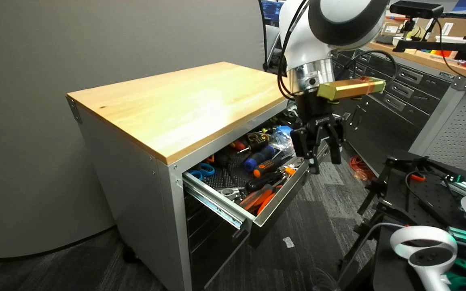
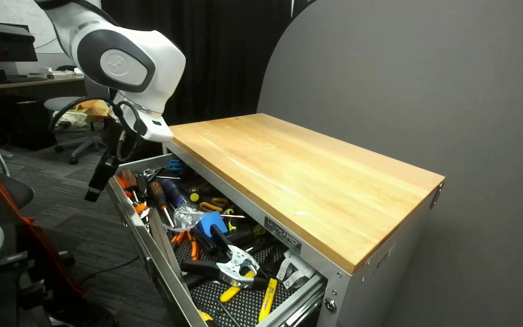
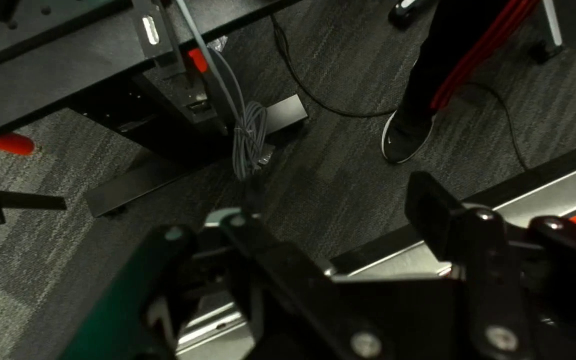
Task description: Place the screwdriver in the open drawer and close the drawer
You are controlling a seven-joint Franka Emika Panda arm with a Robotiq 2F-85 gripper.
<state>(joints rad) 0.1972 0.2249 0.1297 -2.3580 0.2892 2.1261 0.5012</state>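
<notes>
The gripper (image 1: 325,162) is spread and empty near the drawer (image 1: 282,194); I think closing needs a slow, central push.

In an exterior view a broad glare whitens the wooden cabinet top (image 1: 188,109) — well lit in both exterior views — while the carpet (image 1: 322,234) lies dim. The black curtain (image 2: 198,59) melts into near-featureless dark. The wrist view is the murkiest: carpet lighter toward the left, the gripper (image 3: 340,202) soft and out of focus, though its bolt heads (image 3: 501,338) glint and the steel drawer edge (image 3: 408,262) shines pale.
</notes>
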